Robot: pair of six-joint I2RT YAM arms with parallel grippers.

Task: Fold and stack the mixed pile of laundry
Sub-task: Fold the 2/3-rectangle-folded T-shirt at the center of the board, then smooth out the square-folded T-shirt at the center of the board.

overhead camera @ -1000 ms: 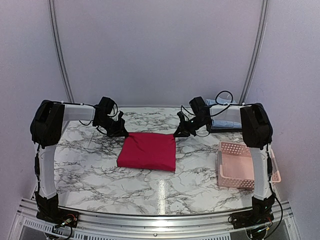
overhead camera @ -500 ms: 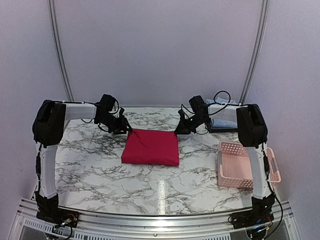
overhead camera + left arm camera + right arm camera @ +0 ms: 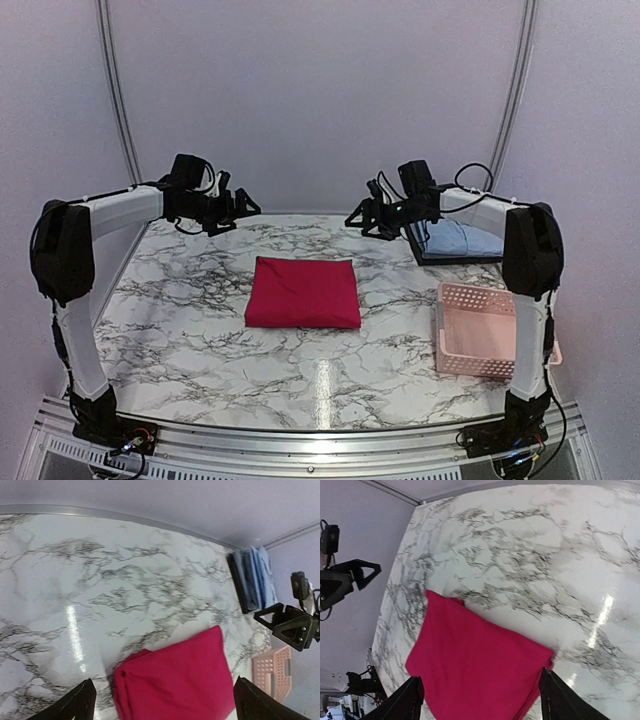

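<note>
A magenta-red garment (image 3: 303,293) lies folded into a flat rectangle at the table's middle, with nothing touching it. It also fills the lower part of the left wrist view (image 3: 175,672) and the right wrist view (image 3: 475,662). A light blue shirt (image 3: 462,238) rests folded on the dark tray (image 3: 460,260) at the far right. My left gripper (image 3: 238,207) hangs open above the far left of the table, off the garment. My right gripper (image 3: 358,218) hangs open above the far right, beside the tray. Both sets of jaws stand wide with nothing between them.
A pink lattice basket (image 3: 485,330) stands at the near right, past the garment's right edge. The marble table (image 3: 180,320) ends at a wall along its far side. The right arm's upper part reaches over the basket.
Both grippers have let go of the garment's far corners, opened, and risen back and outward toward the far wall. The garment has settled flat, shifted slightly farther away.
</note>
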